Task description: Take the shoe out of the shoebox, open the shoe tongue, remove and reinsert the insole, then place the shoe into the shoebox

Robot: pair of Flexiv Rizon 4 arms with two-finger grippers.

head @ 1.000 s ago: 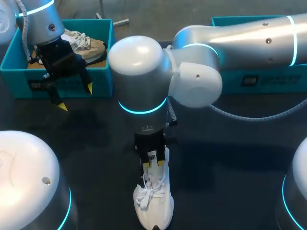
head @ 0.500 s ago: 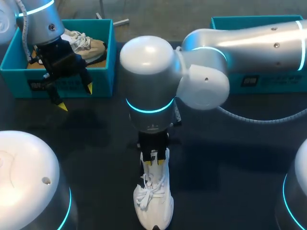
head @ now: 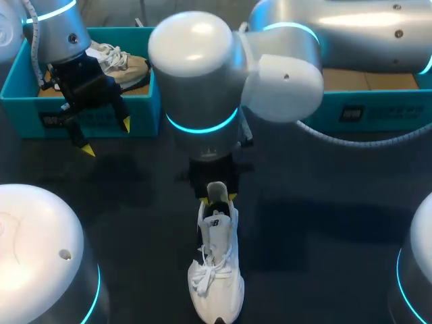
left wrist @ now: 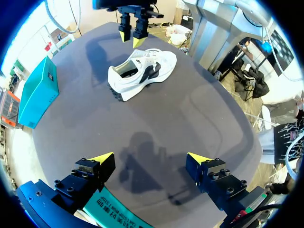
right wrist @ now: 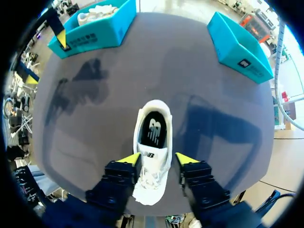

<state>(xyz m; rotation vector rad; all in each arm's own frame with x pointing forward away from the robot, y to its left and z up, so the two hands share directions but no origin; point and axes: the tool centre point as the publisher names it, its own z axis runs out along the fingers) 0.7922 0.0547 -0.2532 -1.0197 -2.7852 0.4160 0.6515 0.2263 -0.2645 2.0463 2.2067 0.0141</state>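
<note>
A white shoe point(head: 216, 266) lies on the dark table with its toe toward the near edge. Its tongue point(right wrist: 151, 156) stands up, and a black insole point(right wrist: 153, 129) shows inside. My right gripper point(head: 217, 196) hangs over the heel opening; in the right wrist view this gripper point(right wrist: 157, 158) is open, its yellow tips either side of the tongue and above it. The left gripper point(head: 104, 138) is open in front of the left teal shoebox point(head: 20, 94), which holds a beige shoe point(head: 125, 64). In the left wrist view the white shoe point(left wrist: 142, 71) lies well ahead of the left gripper point(left wrist: 151, 159).
A second teal shoebox point(head: 378, 111) stands at the back right, under my right arm. The left shoebox's front wall point(left wrist: 111, 213) sits just under the left gripper. Dark table surface point(head: 324, 236) spreads around the shoe.
My right gripper has opened, let go of the tongue and drawn back and up toward the heel. The left arm has not moved.
</note>
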